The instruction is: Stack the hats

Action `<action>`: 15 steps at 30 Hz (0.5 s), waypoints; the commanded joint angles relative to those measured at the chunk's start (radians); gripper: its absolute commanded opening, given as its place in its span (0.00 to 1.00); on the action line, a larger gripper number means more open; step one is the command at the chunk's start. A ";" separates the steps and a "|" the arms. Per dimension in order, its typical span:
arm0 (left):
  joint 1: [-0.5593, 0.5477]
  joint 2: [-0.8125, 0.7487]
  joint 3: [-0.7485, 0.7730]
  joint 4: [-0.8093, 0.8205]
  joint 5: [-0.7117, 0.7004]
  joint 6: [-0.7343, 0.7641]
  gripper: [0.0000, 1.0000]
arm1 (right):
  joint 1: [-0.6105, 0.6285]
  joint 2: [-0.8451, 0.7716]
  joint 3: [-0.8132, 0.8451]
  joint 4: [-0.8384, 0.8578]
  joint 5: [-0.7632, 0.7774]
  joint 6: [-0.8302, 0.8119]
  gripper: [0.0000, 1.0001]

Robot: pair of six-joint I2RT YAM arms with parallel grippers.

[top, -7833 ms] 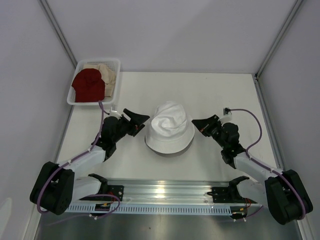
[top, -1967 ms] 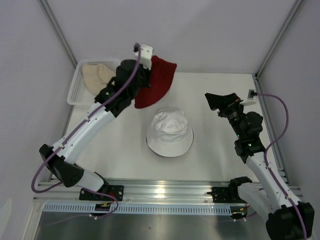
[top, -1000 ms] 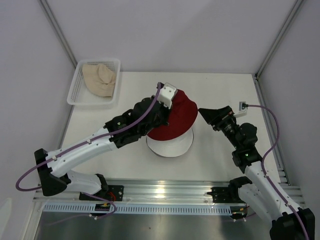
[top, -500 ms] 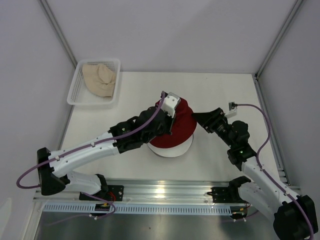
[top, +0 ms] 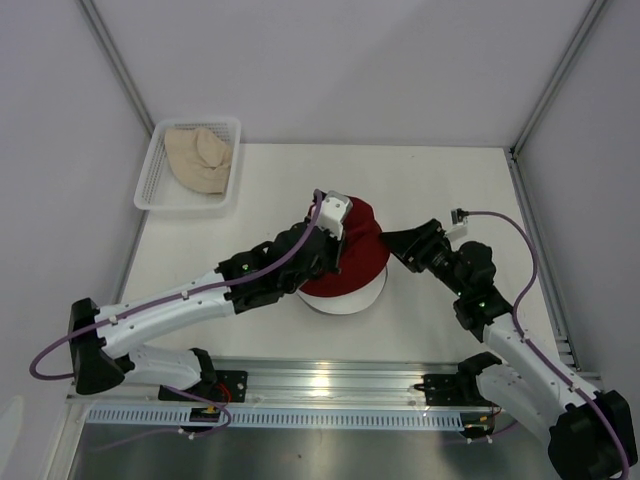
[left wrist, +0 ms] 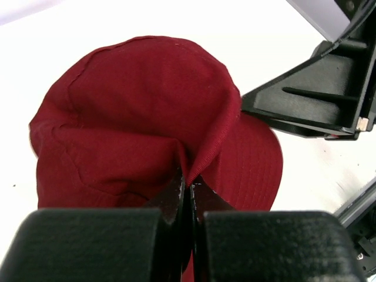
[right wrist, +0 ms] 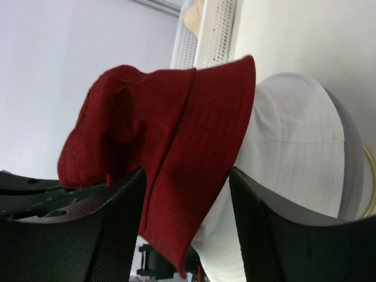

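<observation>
A dark red hat [top: 362, 262] [left wrist: 129, 106] sits over a white hat [top: 345, 303] [right wrist: 288, 135] at the table's middle. My left gripper [top: 338, 248] [left wrist: 188, 185] is shut on a fold of the red hat's crown. My right gripper [top: 395, 245] [right wrist: 187, 176] is at the hats' right side. It is open, and the red brim [right wrist: 200, 117] hangs between its fingers without visible contact. A grey edge [right wrist: 351, 150] shows under the white hat. A beige hat [top: 200, 160] lies in the basket.
The white mesh basket [top: 150, 190] [right wrist: 214, 29] stands at the back left corner. A gold wire [right wrist: 370, 176] curves out beneath the stacked hats. Booth walls close in on three sides, and the rail with both arm bases runs along the near edge.
My left gripper has lifted the red hat from the basket onto the white hat. My right gripper has risen to the red brim and opened its jaws.
</observation>
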 commanded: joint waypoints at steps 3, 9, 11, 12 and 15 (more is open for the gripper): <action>-0.009 -0.089 -0.078 0.114 -0.084 -0.043 0.01 | 0.008 -0.033 0.009 -0.085 -0.064 0.048 0.63; -0.009 -0.094 -0.119 0.157 -0.027 -0.067 0.01 | 0.015 -0.113 -0.022 -0.065 -0.036 0.072 0.64; -0.009 -0.089 -0.121 0.158 -0.012 -0.075 0.01 | 0.020 -0.110 -0.016 -0.042 -0.039 0.068 0.64; -0.009 -0.086 -0.123 0.163 0.003 -0.078 0.01 | 0.020 -0.099 -0.012 -0.040 -0.040 0.065 0.64; -0.010 -0.080 -0.124 0.178 0.036 -0.087 0.01 | 0.021 -0.073 -0.017 -0.005 -0.051 0.074 0.62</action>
